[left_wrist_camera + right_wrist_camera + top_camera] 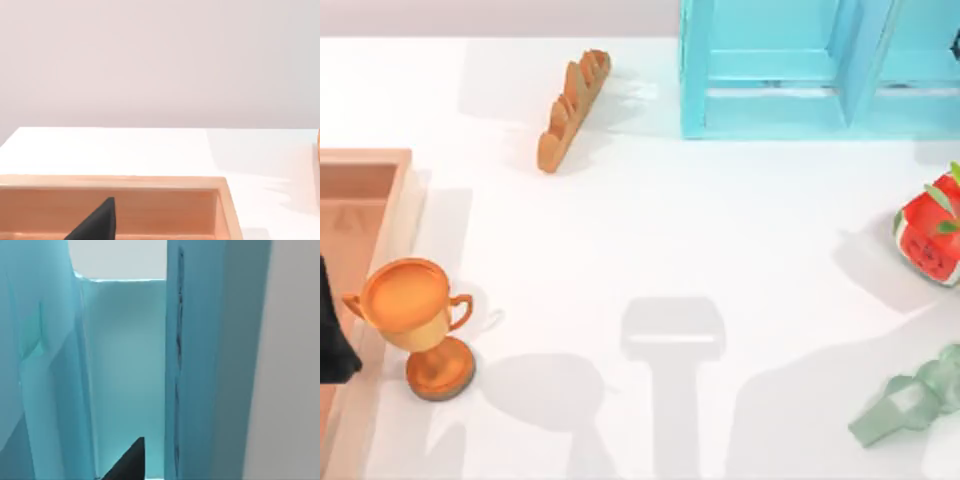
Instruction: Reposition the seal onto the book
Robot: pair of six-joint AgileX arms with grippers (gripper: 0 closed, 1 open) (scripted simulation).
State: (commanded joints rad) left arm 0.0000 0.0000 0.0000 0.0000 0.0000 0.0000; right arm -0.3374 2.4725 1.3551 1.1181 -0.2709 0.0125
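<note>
The seal is in view and the book is out of view. My left arm (pixel 332 340) is a black shape at the table's left edge, over the wooden tray (pixel 360 165) and beside the orange trophy (pixel 420 320). A black part of my left gripper (pixel 97 222) hangs over the tray's inside (pixel 165 212). My right gripper (pixel 127 462) sits close against the light-blue shelf unit (pixel 125 365), at the table's far right.
A bread loaf (pixel 572 108) lies at the back left of centre. The light-blue shelf unit (pixel 820 70) stands along the back right. A red watermelon cube (pixel 932 235) and a pale green seal sit at the right edge.
</note>
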